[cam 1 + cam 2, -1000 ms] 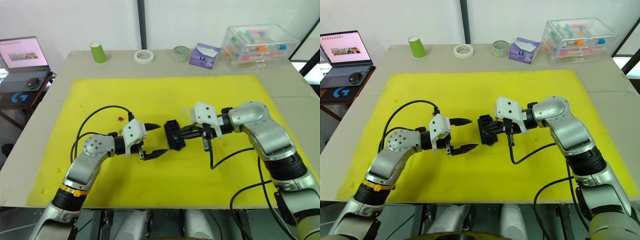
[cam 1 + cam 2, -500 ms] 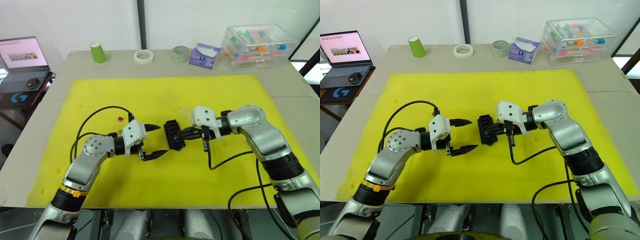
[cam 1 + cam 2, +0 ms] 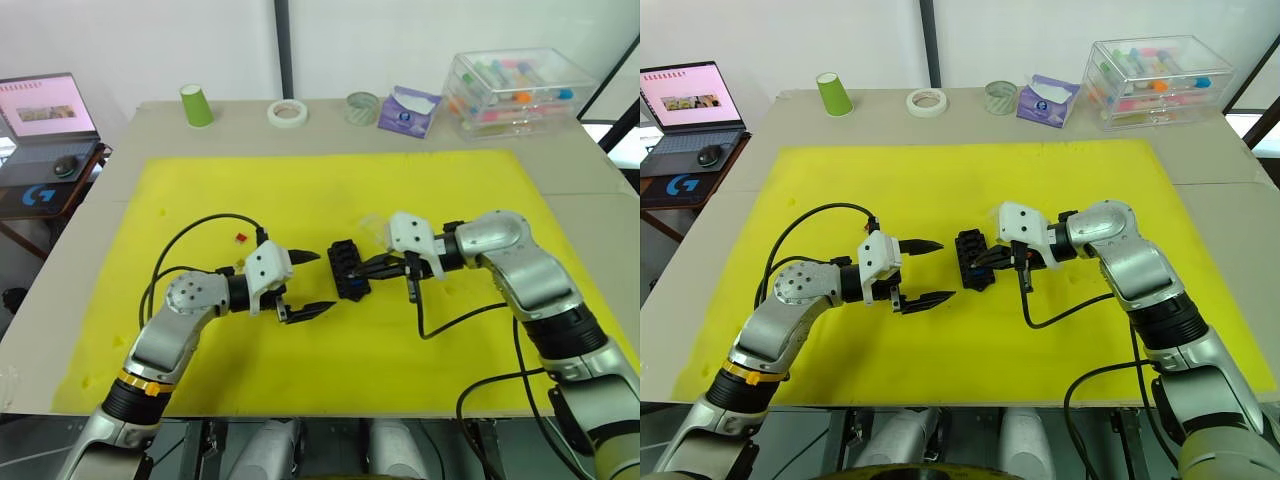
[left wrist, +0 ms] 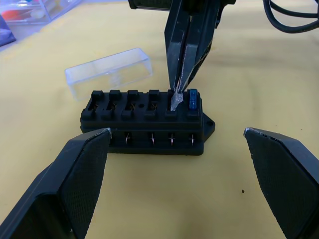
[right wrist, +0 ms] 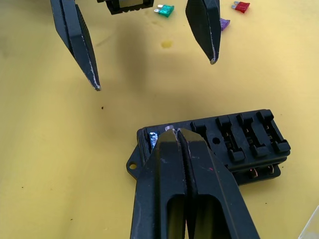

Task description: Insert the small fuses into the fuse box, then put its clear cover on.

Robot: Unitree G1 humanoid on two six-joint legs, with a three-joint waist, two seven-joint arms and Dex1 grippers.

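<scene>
The black fuse box (image 3: 347, 270) lies mid-mat on the yellow mat between my two grippers. A blue fuse (image 4: 193, 98) stands in its end slot. My right gripper (image 4: 175, 102) is shut on a small greyish fuse, its tip at the slot beside the blue one. My left gripper (image 3: 325, 280) hovers open just left of the box, holding nothing. The clear cover (image 4: 108, 72) lies on the mat just behind the box. Loose red (image 5: 240, 6), green (image 5: 164, 10) and purple (image 5: 223, 23) fuses lie on the mat behind the left gripper.
The yellow mat (image 3: 330, 190) covers most of the table. Along the far edge stand a green cup (image 3: 197, 104), a tape roll (image 3: 287, 112), a second roll (image 3: 362, 106), a purple packet (image 3: 407, 110) and a large clear storage box (image 3: 518, 90). A laptop (image 3: 45, 110) sits far left.
My right arm's elbow has shifted slightly while its gripper tip stays at the fuse box. The left gripper has not moved.
</scene>
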